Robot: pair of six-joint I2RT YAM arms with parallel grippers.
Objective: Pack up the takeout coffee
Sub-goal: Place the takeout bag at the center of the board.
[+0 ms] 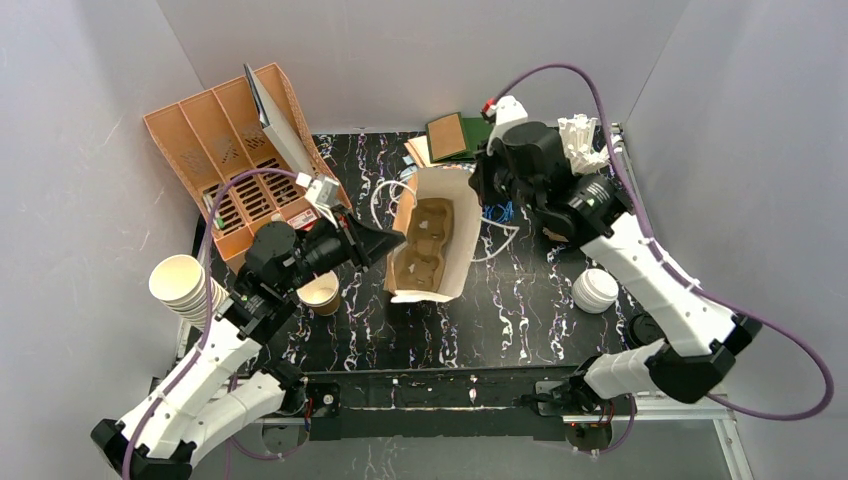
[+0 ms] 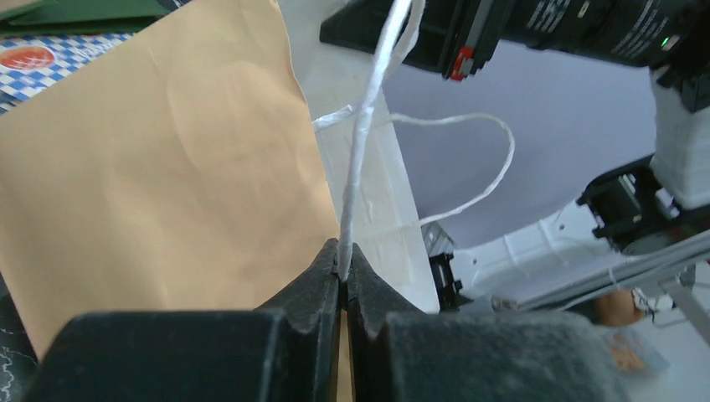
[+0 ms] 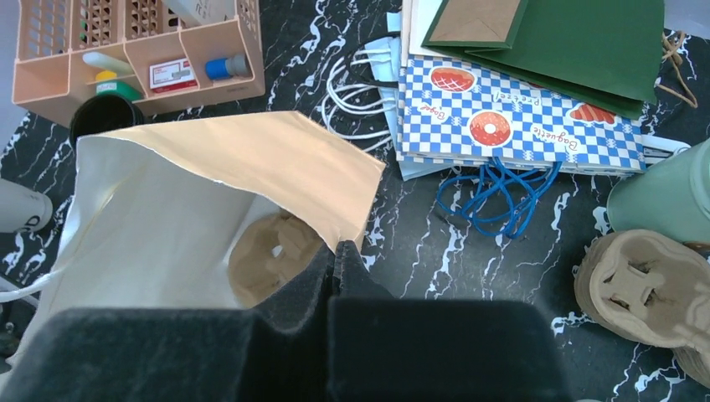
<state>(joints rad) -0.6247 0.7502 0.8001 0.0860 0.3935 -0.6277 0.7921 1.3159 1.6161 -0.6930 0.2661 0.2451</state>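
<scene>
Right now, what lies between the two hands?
The open paper bag, with a pulp cup carrier inside. The left hand pinches its white handle, the right hand its rim. The top view shows it.

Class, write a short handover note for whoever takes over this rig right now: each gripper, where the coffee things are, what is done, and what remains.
Left gripper: shut on the bag's white string handle.
Right gripper: shut on the opposite rim of the paper bag.
Things: a cardboard cup carrier lies inside the open bag. One unlidded paper cup stands on the table left of the bag. The white lids are stacked to its right.
Done: bag held open, carrier in.
Left: no cup is in the bag yet. Lid the cup and set it in the carrier.
</scene>
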